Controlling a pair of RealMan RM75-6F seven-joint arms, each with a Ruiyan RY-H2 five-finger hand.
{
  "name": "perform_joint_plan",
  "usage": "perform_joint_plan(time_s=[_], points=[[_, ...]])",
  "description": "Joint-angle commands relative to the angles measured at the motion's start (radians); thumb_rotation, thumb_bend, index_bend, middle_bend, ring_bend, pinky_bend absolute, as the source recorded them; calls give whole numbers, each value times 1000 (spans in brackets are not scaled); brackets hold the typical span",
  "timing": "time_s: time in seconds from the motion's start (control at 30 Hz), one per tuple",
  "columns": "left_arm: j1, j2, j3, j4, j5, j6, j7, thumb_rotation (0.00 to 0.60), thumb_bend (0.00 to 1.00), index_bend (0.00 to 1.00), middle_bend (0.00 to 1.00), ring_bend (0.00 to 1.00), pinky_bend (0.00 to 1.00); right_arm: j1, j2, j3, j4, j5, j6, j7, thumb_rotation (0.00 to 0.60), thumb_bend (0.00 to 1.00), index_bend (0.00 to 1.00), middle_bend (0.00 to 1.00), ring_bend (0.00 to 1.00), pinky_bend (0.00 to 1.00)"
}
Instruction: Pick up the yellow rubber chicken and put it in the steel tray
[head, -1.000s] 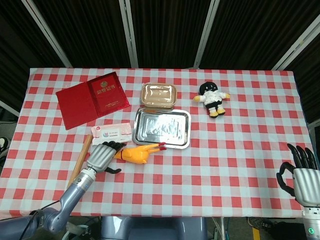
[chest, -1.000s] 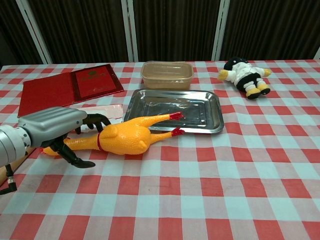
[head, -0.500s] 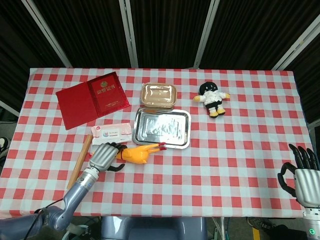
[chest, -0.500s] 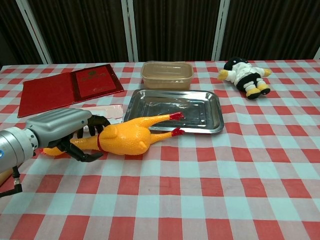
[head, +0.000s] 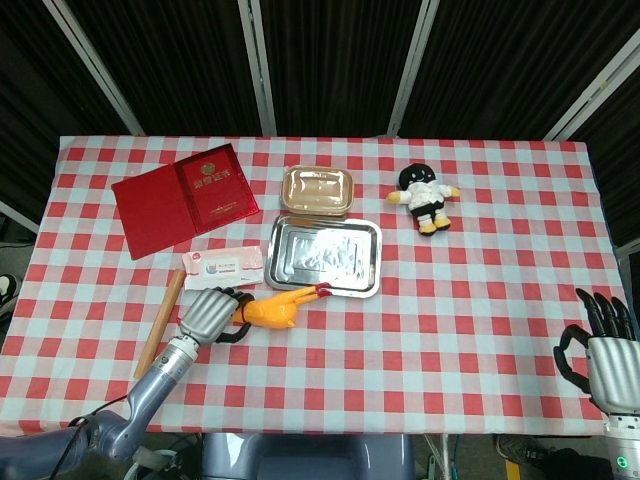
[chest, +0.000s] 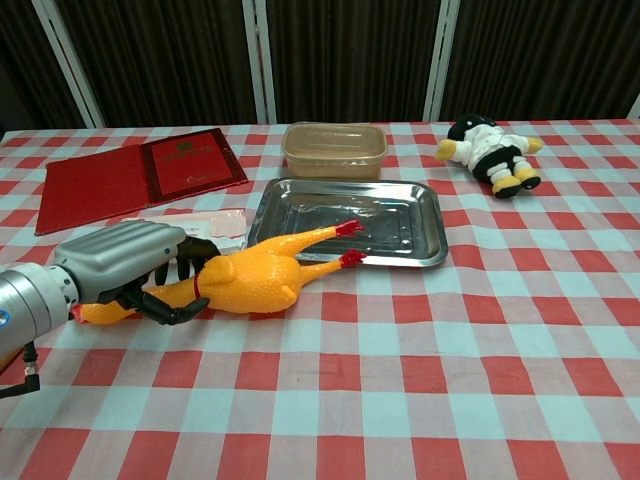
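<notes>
Yellow rubber, glossy, with a red band at the neck and red feet: the chicken (chest: 245, 283) lies on its side on the checked cloth (chest: 470, 340), neck toward the left, legs stretched right so that the feet reach the near rim of the tray (chest: 400, 257), the upper foot over the rim. At the far left of the chest view the left hand (chest: 130, 268) grasps the chicken's neck, dark fingers (chest: 170, 310) curled under and around it, the beak end poking out past the hand. That view shows this hold from the side; the head view shows the same hand (head: 208, 312) from above, with only the chicken's body and legs clear of it. Only the head view takes in the wooden stick (head: 160, 320) left of the hand, and, at the bottom right corner over the table, the right hand (head: 600, 350), fingers spread and holding nothing. Both views show the red booklet (head: 185, 197), the flat white packet (head: 223, 264), the tan box (head: 317, 190) behind the tray, and the doll (head: 425, 197).
</notes>
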Motion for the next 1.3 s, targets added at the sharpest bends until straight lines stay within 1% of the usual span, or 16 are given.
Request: perform_joint_plan(time_s=[0.03, 0.13, 0.23, 0.3, 0.43, 0.6, 0.67, 0.77, 0.93, 1.03, 1.13, 1.23, 1.3], points=[[-2, -2, 5, 8, 3, 2, 0, 600, 422, 321, 398, 364, 467, 1, 2, 0, -4, -2, 0, -1, 600, 406, 72, 91, 64, 11], [-3, -4, 7, 15, 0, 2, 8, 600, 386, 297, 375, 341, 463, 0, 3, -1, -7, -5, 1, -2, 600, 406, 72, 91, 64, 11], [-4, -12, 9, 24, 0, 9, 24, 600, 396, 360, 442, 390, 496, 0, 4, -1, -11, -6, 1, -3, 600, 406, 72, 91, 65, 11], [-3, -23, 7, 28, 5, 25, 16, 600, 445, 422, 502, 444, 540, 1, 4, -1, -12, -6, 0, -3, 600, 406, 72, 91, 65, 11], [-1, -39, 6, 46, 51, 80, -24, 600, 549, 493, 566, 502, 577, 0, 6, 0, -15, -8, 3, -4, 600, 406, 73, 91, 65, 11], [-9, -22, 14, 42, 145, 156, -115, 600, 639, 534, 605, 536, 601, 1, 17, 5, -26, -18, 14, -2, 600, 406, 83, 93, 76, 40], [-17, -2, 17, 32, 184, 180, -142, 600, 654, 538, 610, 539, 610, 4, 26, 4, -40, -29, 12, 23, 600, 406, 84, 96, 81, 50], [-36, 33, 19, 6, 222, 189, -156, 600, 672, 551, 618, 547, 616, 13, 44, -1, -63, -50, 3, 80, 600, 405, 85, 98, 87, 62], [-87, 120, 11, -83, 259, 152, -204, 600, 673, 554, 619, 548, 616, 38, 94, -3, -103, -96, -13, 170, 600, 405, 85, 98, 87, 70], [-123, 165, 0, -129, 277, 120, -208, 600, 672, 552, 616, 548, 614, 50, 118, -3, -125, -127, -13, 215, 600, 405, 85, 98, 87, 71], [-167, 212, -11, -178, 282, 59, -204, 600, 673, 546, 612, 545, 611, 67, 139, -10, -142, -161, -24, 257, 600, 400, 86, 97, 87, 71], [-229, 263, -38, -238, 269, -31, -172, 600, 676, 545, 612, 545, 610, 97, 162, -18, -163, -211, -49, 293, 600, 366, 85, 96, 87, 71], [-267, 288, -59, -277, 248, -92, -145, 600, 678, 545, 612, 545, 609, 121, 176, -21, -179, -245, -71, 292, 600, 342, 81, 96, 86, 71]])
